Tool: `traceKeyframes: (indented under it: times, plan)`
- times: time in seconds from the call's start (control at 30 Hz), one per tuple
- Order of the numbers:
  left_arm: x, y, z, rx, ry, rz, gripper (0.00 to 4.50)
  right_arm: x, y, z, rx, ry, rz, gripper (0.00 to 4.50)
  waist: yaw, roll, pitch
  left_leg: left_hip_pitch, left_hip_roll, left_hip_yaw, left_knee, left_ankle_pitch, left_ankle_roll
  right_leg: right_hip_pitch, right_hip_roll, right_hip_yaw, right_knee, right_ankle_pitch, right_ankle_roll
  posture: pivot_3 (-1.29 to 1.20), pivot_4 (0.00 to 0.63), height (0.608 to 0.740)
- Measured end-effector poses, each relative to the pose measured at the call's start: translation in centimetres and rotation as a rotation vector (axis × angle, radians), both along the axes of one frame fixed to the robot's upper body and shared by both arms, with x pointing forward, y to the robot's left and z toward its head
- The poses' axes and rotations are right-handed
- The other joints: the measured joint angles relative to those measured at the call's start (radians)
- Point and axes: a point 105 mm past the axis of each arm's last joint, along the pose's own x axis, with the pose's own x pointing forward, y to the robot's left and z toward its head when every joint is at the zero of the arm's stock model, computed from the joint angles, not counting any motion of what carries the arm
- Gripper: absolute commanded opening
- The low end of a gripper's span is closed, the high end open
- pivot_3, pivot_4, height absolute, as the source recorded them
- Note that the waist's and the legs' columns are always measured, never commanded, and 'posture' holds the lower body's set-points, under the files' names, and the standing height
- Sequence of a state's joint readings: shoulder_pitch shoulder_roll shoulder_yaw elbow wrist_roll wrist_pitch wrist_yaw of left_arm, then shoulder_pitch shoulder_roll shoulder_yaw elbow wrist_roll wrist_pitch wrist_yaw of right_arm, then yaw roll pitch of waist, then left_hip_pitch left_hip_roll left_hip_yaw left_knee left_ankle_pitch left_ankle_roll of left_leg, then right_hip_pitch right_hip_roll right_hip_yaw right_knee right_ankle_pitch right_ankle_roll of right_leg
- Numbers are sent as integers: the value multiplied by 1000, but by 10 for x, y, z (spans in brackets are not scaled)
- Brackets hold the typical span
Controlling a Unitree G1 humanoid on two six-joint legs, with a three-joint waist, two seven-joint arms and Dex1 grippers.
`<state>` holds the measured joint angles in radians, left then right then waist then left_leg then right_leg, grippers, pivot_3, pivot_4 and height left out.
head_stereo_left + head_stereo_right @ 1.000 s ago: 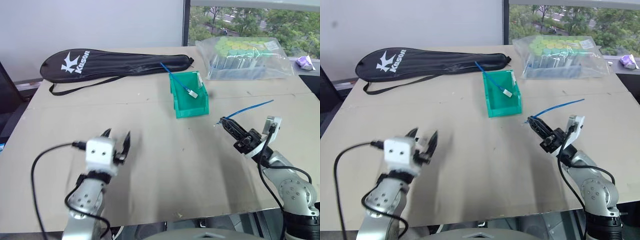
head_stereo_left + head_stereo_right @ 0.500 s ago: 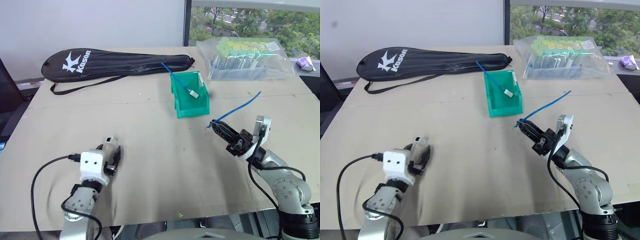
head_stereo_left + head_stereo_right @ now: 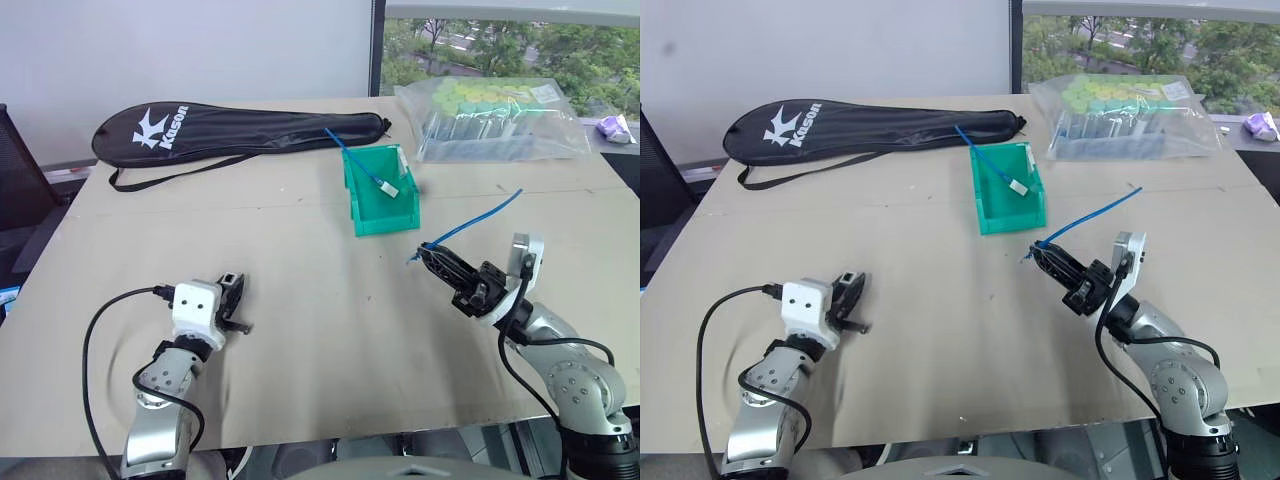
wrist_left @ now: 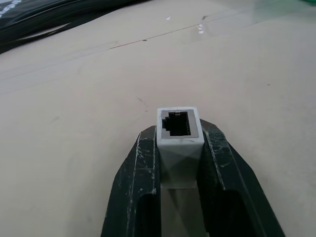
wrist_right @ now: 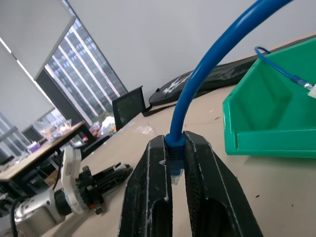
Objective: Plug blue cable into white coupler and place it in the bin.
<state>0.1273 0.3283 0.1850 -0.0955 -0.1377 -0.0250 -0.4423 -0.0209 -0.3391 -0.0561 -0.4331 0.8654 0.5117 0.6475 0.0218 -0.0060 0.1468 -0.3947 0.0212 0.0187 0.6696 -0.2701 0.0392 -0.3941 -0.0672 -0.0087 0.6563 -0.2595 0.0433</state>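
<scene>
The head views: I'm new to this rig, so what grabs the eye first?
The bright blue cable arcs up from the shut right gripper, near the table's right side. Behind it stands the green bin with another blue cable inside, and at front left the left gripper pinches the white coupler.
</scene>
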Motion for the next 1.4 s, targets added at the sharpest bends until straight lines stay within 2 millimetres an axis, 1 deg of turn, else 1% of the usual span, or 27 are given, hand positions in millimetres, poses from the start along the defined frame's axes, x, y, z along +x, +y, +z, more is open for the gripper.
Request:
traceKeyframes:
  times: [0.03, 0.07, 0.17, 0.2, 0.27, 0.3, 0.33, 0.4, 0.43, 0.5, 0.63, 0.8, 1.0, 1.3, 1.4]
  plan:
    - [6, -13, 1, -9, -2, -57, 367, 1, 5, 1, -24, -18, 8, 0, 0, 0, 0, 0, 0, 0, 1, 0, 0, 0, 2, 0, 0, 0, 0, 0, 150, 740]
    - [9, -21, 2, -14, -5, -93, 367, 1, 8, 2, -37, -30, 15, 0, 0, 0, 0, -1, 0, 1, 1, 0, 0, 0, 2, 1, -1, 0, 0, 0, 150, 740]
    - [29, -73, 6, -52, -3, -316, 367, 8, 22, 2, -169, -101, 3, 0, -2, -2, 0, -2, -2, 1, 1, 0, 0, 0, 3, 1, -2, 2, 4, 0, 150, 740]
    - [33, -98, 6, -68, 4, -411, 367, 10, 29, 1, -213, -126, 1, 0, -4, -3, 0, -2, -2, 1, 1, 0, 0, 0, 3, 1, -2, 2, 4, 0, 150, 740]
    - [35, -131, 7, -92, 18, -536, 367, 14, 32, -3, -267, -141, -23, 0, -8, -4, 0, -3, -3, 1, 1, 0, 0, 0, 3, 1, -2, 2, 4, 0, 150, 740]
    - [38, -149, 7, -93, 29, -606, 367, 20, 31, -8, -303, -137, -55, 0, -6, -4, 0, -3, -5, 0, 1, 0, 0, 0, 4, 0, -2, 2, 5, 0, 150, 740]
    - [39, -157, 7, -83, 35, -643, 367, 23, 31, -11, -321, -132, -68, 0, -7, -4, 0, -3, -6, 0, 1, 0, 0, -1, 4, 0, -2, 2, 5, 0, 150, 740]
    - [39, -181, 6, -65, 42, -722, 367, 28, 29, -18, -380, -127, -111, 0, -8, -4, 0, -3, -6, -1, 0, 0, 0, -1, 4, 0, -1, 2, 5, 0, 150, 740]
    - [40, -185, 6, -54, 41, -734, 367, 29, 29, -20, -398, -125, -122, 0, -8, -4, 0, -3, -6, -1, 0, 0, 0, -1, 5, 0, -1, 2, 5, 0, 150, 740]
    - [45, -194, 5, -33, 41, -743, 367, 31, 28, -25, -451, -121, -153, 0, -7, -4, 0, -2, -5, -2, 0, 0, 0, -1, 5, -1, 0, 1, 5, 0, 150, 740]
    - [48, -197, 3, -27, 45, -745, 367, 31, 31, -27, -506, -125, -187, 0, -6, -4, -1, 0, -4, -3, 1, 0, 0, 2, 5, 0, 1, 1, 5, 0, 150, 740]
    - [49, -198, 0, -26, 55, -737, 367, 33, 36, -27, -546, -120, -225, 0, -6, -5, -3, 2, -4, -3, 2, 0, 0, 4, 4, 1, 0, 1, 5, 0, 150, 740]
    - [49, -199, -1, -17, 55, -748, 367, 34, 36, -26, -586, -120, -240, 0, -5, -5, -3, 2, -4, -3, 2, 0, 0, 5, 4, 0, 0, 1, 5, 0, 150, 740]
    - [50, -199, -4, -23, 77, -748, 367, 36, 36, -27, -631, -79, -253, 0, -6, -5, -3, 11, -3, -3, 1, 0, 0, 15, 4, 0, -3, 1, 5, 0, 150, 740]
    - [50, -199, -4, -23, 84, -751, 367, 36, 37, -27, -647, -76, -256, 0, -6, -5, -3, 11, -3, -4, 1, 0, 0, 15, 4, 0, -4, 1, 5, 0, 150, 740]
